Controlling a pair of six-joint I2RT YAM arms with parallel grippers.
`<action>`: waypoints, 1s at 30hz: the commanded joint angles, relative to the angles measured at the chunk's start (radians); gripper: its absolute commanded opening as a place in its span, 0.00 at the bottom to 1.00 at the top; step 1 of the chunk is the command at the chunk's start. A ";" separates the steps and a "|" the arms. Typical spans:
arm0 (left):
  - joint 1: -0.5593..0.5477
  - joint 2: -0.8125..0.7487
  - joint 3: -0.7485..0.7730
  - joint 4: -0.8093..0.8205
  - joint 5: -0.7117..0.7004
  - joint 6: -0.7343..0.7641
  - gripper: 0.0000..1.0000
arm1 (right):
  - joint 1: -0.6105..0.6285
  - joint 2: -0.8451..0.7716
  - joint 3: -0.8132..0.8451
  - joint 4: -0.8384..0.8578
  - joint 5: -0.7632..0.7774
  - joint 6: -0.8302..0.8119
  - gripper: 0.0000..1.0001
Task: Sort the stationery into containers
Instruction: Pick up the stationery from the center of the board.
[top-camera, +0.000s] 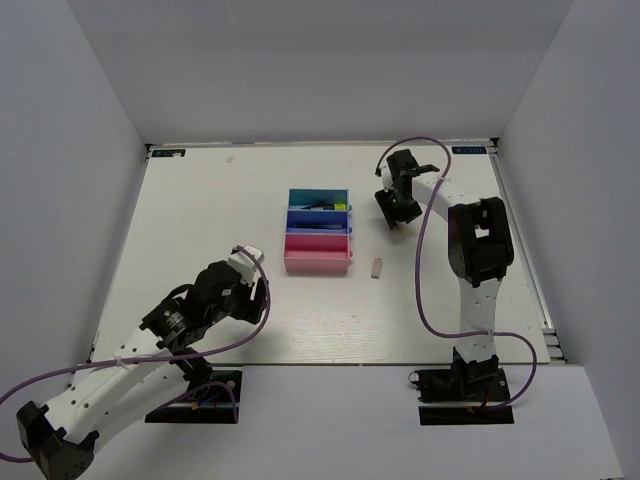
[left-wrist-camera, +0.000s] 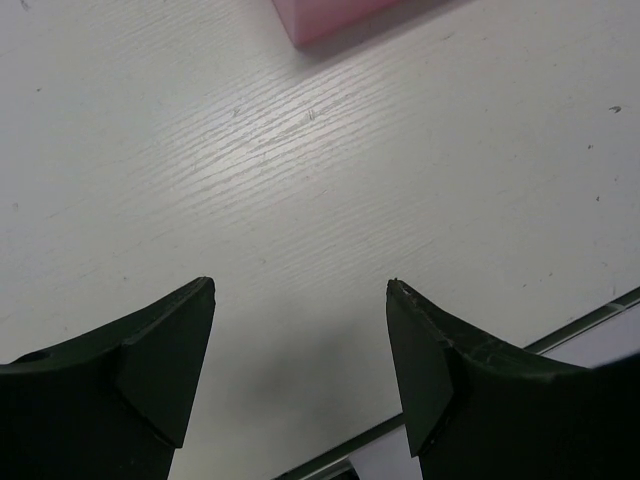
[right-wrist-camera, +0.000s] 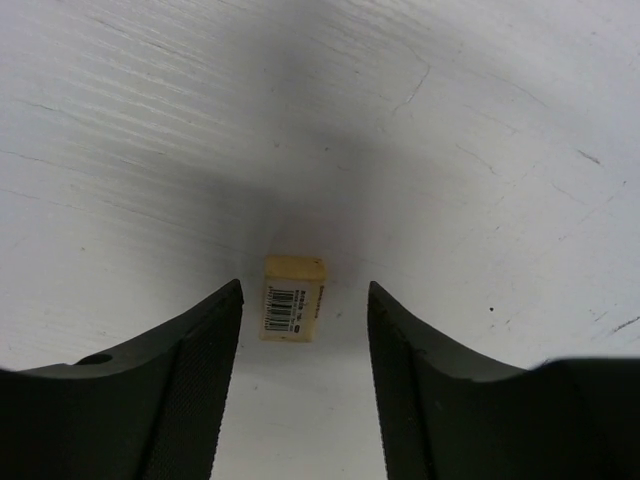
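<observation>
Straddling beige eraser (right-wrist-camera: 293, 300), right end effector (right-wrist-camera: 305, 286) jaws spread, not touching.

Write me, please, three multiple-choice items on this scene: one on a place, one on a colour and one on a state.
1. Where does the labelled eraser lie?
A. Inside a bin
B. On the table, between the right gripper's fingers
C. On a bin's rim

2. Which bin stands nearest the arms' bases?
A. The teal bin
B. The blue bin
C. The pink bin

3. How is the left gripper?
A. Open and empty
B. Shut on a pen
C. Shut on an eraser

Key:
1 B: the right wrist view shows it on bare table between the open fingers.
2 C: in the top view the pink bin ends the row on the near side.
3 A: its wrist view shows only table between spread fingers.
</observation>
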 joint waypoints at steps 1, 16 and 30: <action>0.004 -0.025 -0.004 -0.016 -0.022 0.010 0.79 | 0.001 0.002 -0.006 -0.015 0.007 -0.005 0.55; 0.006 -0.030 -0.008 -0.013 0.007 0.014 0.79 | -0.004 -0.217 -0.157 0.006 -0.241 -0.008 0.00; 0.006 -0.030 -0.009 -0.009 0.021 0.016 0.79 | 0.107 -0.414 -0.143 -0.059 -0.801 -0.043 0.00</action>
